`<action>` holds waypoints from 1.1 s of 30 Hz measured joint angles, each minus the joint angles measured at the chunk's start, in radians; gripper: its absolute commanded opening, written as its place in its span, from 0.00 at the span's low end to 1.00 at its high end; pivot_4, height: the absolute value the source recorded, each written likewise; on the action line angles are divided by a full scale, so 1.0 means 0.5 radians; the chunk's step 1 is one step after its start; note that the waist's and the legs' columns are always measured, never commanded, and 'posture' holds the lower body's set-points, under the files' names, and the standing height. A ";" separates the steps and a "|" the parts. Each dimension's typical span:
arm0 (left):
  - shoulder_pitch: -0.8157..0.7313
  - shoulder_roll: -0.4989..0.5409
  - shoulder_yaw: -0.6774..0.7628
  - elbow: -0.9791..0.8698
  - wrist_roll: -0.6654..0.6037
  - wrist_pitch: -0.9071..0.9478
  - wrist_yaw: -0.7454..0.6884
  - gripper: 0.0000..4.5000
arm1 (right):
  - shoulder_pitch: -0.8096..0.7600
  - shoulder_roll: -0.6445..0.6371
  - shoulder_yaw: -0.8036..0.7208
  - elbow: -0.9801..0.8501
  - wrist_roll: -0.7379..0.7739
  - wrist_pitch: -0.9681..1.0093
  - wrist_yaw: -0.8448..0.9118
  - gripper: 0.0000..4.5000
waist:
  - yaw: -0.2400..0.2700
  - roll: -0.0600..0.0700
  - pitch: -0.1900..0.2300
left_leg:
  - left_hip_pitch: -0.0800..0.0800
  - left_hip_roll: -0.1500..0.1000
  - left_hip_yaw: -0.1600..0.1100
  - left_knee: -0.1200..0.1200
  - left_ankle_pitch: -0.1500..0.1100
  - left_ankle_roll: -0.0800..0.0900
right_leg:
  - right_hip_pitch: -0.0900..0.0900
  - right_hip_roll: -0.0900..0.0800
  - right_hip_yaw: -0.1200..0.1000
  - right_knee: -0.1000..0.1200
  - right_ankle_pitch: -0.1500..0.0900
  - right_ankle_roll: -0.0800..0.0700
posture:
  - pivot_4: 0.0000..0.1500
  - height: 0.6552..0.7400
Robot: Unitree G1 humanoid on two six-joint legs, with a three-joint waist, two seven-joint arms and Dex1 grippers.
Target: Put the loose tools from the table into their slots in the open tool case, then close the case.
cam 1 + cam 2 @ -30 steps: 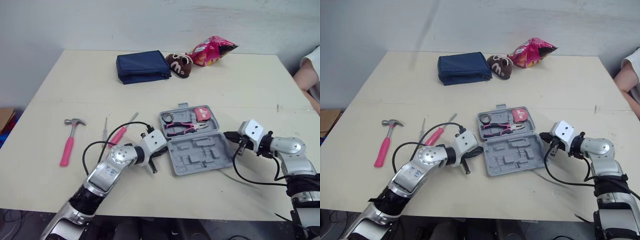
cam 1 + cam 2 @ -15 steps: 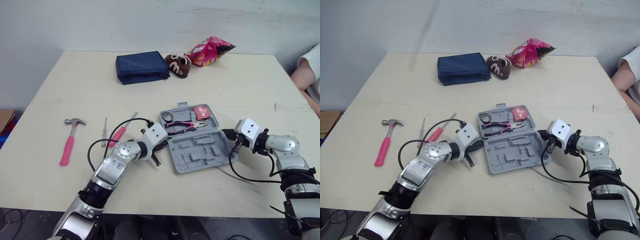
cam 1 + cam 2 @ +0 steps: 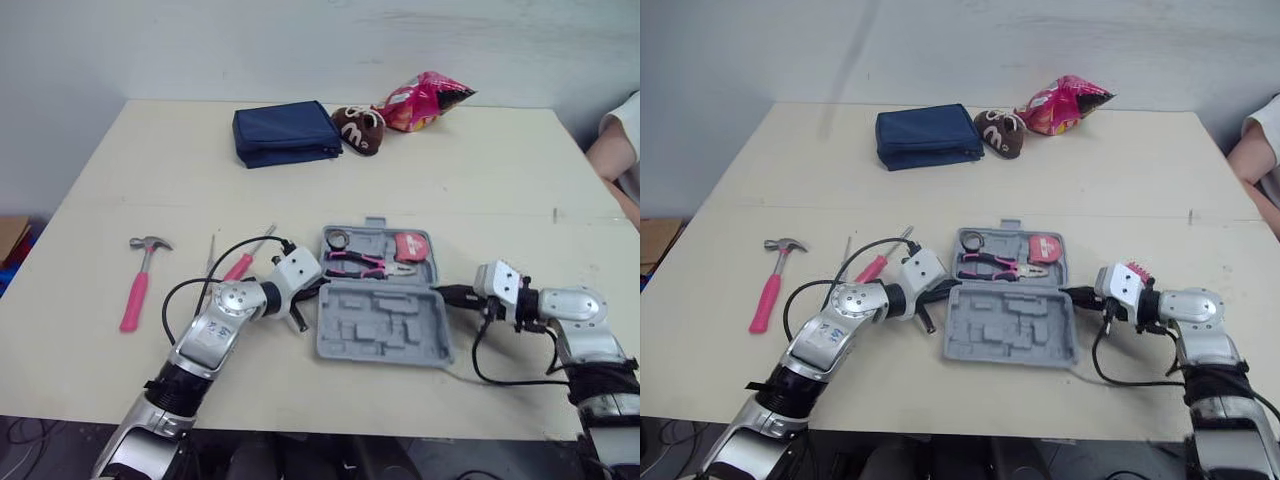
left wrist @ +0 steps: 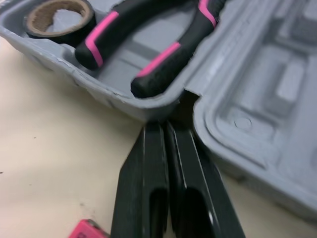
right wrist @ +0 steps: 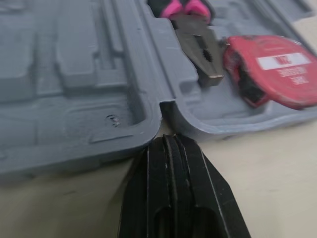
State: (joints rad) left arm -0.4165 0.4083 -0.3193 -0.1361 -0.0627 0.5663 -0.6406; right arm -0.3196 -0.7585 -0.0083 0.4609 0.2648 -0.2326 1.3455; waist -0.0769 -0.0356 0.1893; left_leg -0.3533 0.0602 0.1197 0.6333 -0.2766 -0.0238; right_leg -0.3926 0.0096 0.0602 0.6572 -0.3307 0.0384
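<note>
The tool case (image 3: pixel 380 322) lay open flat in the middle of the bench (image 3: pixel 480 170), with pliers (image 3: pixel 365 263) and a red tape measure (image 3: pixel 410 247) seated in its far half. The left claw (image 4: pixel 161 125) was pinched tight and empty, tips at the notch between the two halves on the case's left side. The right claw (image 5: pixel 168 139), equally pressed together, sat at the matching notch on the right. Out left, the pink hammer (image 3: pixel 138 283) and a pink-handled screwdriver (image 3: pixel 240 263) lay loose on the bench.
</note>
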 measured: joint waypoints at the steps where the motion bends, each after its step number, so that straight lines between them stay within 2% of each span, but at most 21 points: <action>1: 0.023 0.009 0.014 -0.027 -0.021 0.001 -0.036 0.02 | 0.098 -0.038 -0.007 -0.139 0.054 0.122 0.015 0.00 | 0.003 0.001 0.000 | -0.001 0.000 0.000 0.000 0.000 0.001 | -0.001 -0.001 0.000 0.000 0.000 0.000 | 1.00 1.00; 3: 0.106 0.053 0.034 -0.111 -0.056 0.015 -0.094 0.02 | 0.239 -0.077 -0.026 -0.342 0.104 0.262 0.011 0.00 | 0.001 0.001 0.000 | -0.002 0.000 0.000 -0.001 -0.001 0.001 | -0.001 -0.001 0.000 -0.001 0.000 0.000 | 1.00 1.00; 8: 0.251 0.156 0.013 -0.308 -0.096 0.054 -0.201 0.02 | 0.402 -0.106 -0.108 -0.581 0.126 0.421 -0.085 0.00 | -0.011 0.000 0.001 | 0.000 0.000 -0.001 -0.002 -0.005 0.013 | -0.001 -0.001 0.000 -0.001 0.000 -0.001 | 1.00 1.00; 16: 0.299 0.148 0.046 -0.344 -0.105 0.090 -0.186 0.02 | 0.452 -0.085 -0.153 -0.681 0.123 0.445 -0.200 0.00 | -0.009 -0.001 0.001 | 0.000 -0.002 -0.002 -0.002 -0.002 0.016 | -0.001 -0.001 0.001 -0.001 0.000 -0.001 | 1.00 1.00; 20: 0.357 0.232 0.084 -0.440 -0.116 0.112 -0.192 0.02 | 0.461 -0.091 -0.145 -0.690 0.091 0.432 -0.202 0.00 | -0.015 -0.001 0.001 | -0.001 -0.002 -0.002 -0.006 -0.003 0.015 | -0.003 -0.001 0.001 -0.001 0.000 -0.002 | 1.00 1.00; 24: 0.506 0.410 0.328 -0.678 -0.263 0.195 -0.261 0.02 | 0.552 -0.184 -0.220 -0.667 0.079 0.361 -0.191 0.00 | -0.006 -0.001 0.001 | -0.003 -0.002 -0.004 -0.008 -0.005 0.013 | -0.006 -0.001 -0.001 -0.002 -0.002 -0.004 | 1.00 1.00; 27: 0.672 0.564 0.639 -0.853 -0.445 0.212 -0.372 0.02 | 0.689 -0.330 -0.427 -0.571 0.108 0.254 -0.129 0.00 | 0.000 -0.001 0.002 | -0.004 -0.002 -0.003 -0.008 -0.009 0.014 | -0.004 -0.001 -0.001 -0.007 -0.005 -0.004 | 1.00 1.00; 30: 0.904 0.608 1.051 -0.913 -0.660 0.141 -0.506 0.18 | 0.795 -0.368 -0.718 -0.539 0.232 0.184 -0.084 0.20 | -0.003 -0.001 0.002 | -0.003 -0.001 -0.003 -0.008 -0.012 0.017 | -0.002 -0.002 -0.002 -0.010 -0.005 -0.005 | 1.00 1.00; 33: 1.230 0.588 1.564 -0.689 -0.768 -0.146 -0.671 0.48 | 1.000 -0.402 -1.004 -0.515 0.300 0.162 -0.063 0.51 | -0.014 -0.003 0.003 | -0.001 0.000 -0.002 -0.008 -0.016 0.014 | -0.003 -0.002 -0.003 -0.011 -0.021 -0.013 | 1.00 1.00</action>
State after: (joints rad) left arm 0.1986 0.7025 0.4625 -0.4807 -0.4464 0.4933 -0.9760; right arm 0.1804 -0.9596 -0.5106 0.2035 0.4150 -0.1517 1.3139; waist -0.0840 -0.0371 0.1907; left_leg -0.3538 0.0603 0.1188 0.6292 -0.2848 -0.0168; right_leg -0.3939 0.0088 0.0585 0.6519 -0.3410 0.0321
